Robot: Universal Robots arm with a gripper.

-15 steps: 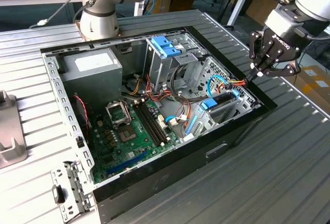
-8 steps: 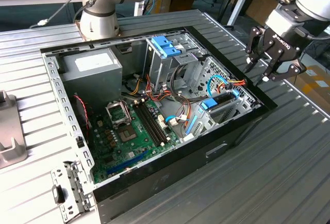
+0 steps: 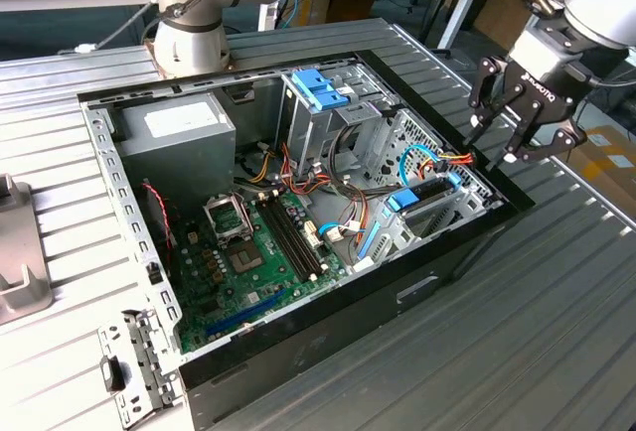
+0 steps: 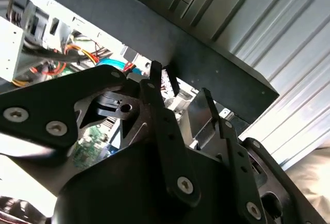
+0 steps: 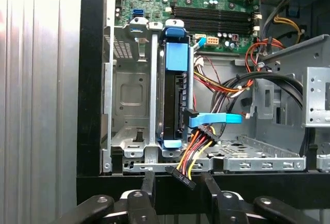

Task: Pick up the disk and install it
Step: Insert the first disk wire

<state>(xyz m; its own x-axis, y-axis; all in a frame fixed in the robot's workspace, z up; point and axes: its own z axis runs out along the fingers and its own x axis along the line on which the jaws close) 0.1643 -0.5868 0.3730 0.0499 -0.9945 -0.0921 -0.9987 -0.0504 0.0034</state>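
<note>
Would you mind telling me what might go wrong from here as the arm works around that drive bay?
The loose power connector lies right by the open gripper, so the jaws might snag its wires. The disk stands on edge in a narrow metal bay, so a slightly off approach could strike the rails.

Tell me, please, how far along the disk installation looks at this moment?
The disk with its blue bracket already stands on edge in a slot of the drive cage, so insertion looks done. The gripper holds nothing, open above the case's edge. I cannot tell whether the disk is fully latched.
</note>
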